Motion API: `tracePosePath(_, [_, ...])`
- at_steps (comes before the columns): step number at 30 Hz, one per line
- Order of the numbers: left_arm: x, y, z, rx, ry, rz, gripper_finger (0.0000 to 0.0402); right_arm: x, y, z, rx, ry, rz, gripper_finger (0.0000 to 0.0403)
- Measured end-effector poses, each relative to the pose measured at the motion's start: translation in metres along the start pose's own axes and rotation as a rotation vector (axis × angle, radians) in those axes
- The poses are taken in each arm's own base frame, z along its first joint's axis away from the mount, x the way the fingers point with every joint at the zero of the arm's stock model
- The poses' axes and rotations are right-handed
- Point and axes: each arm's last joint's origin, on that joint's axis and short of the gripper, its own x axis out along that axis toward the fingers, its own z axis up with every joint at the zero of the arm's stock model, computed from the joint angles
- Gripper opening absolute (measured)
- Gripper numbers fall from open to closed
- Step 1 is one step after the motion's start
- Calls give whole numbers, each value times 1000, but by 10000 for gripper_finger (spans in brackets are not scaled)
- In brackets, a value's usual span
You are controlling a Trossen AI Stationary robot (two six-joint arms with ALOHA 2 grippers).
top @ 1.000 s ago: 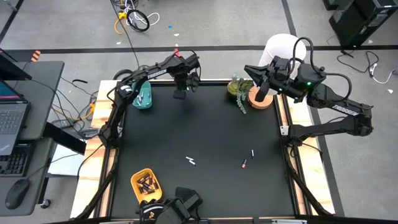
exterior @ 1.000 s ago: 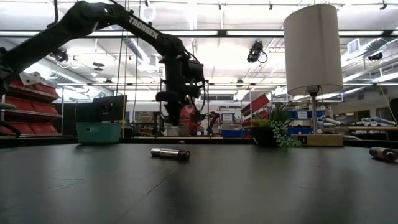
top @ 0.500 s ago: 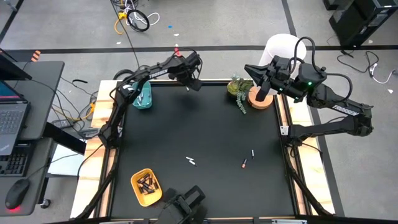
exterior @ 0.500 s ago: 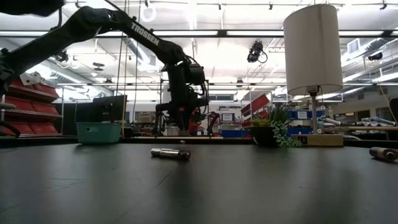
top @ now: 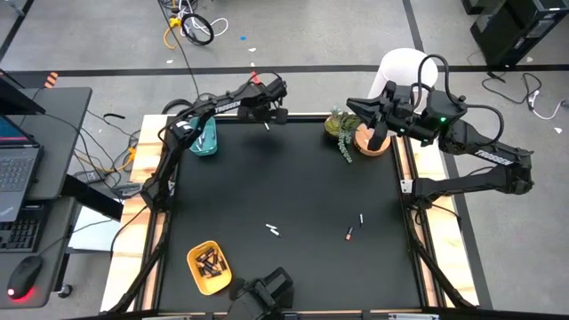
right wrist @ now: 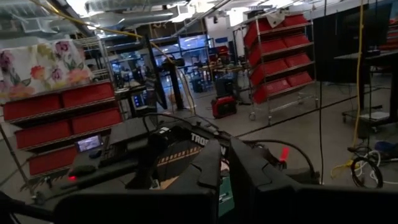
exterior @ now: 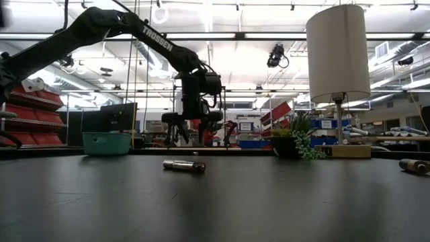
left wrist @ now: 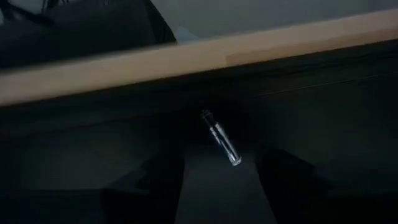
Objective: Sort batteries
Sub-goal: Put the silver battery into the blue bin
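Observation:
A pale battery [left wrist: 221, 138] lies on the black table near its far edge [left wrist: 186, 59]. My left gripper [left wrist: 217, 180] hangs over it, pointing down, open, one finger on each side and clear of it; in the high view this gripper [top: 267, 118] is at the far edge. Loose batteries lie mid-table: a pale one [top: 273, 230], a dark red-ended one [top: 349, 234] and another [top: 360, 218]. The yellow tray [top: 206, 266] holds several dark batteries. The teal tray [top: 204, 138] stands far left. My right gripper [right wrist: 227, 177] is shut, raised at the far right.
A potted plant [top: 340, 129] and a lamp with a white shade [top: 404, 67] stand at the table's far right corner, under my right arm. Wooden rails [top: 151, 240] border the black mat. In the low view, one battery [exterior: 183, 165] lies mid-table.
My left gripper has rolled about a quarter turn around its own pointing line, sunk a little toward the table at the far edge, and opened from shut to wide.

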Motion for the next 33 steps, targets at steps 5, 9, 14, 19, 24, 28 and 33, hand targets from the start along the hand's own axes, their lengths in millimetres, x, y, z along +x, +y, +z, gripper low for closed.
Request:
tracePosePath(5, [20,0,-13,-65,58,28,211,0,0,0,-8,5,2,22])
tracePosePath(9, [21,-5,-15,-96,-10,49,211,-2,0,0,-7,13,18,22])
tracePosePath(14, [20,-6,-14,-118,-29,53,208,-2,0,0,-2,15,19,22])
tracePosePath(19, [20,-7,-12,-76,-58,50,207,-2,0,0,3,16,25,22])
tracePosePath(24, [20,-10,-12,71,-68,37,207,-2,1,-1,6,16,27,22])
tracePosePath(28, [22,-11,-12,111,-59,26,207,-2,1,0,6,15,27,22])
tracePosePath(33, [33,-10,-10,98,-10,-28,202,-2,1,0,24,10,28,22])
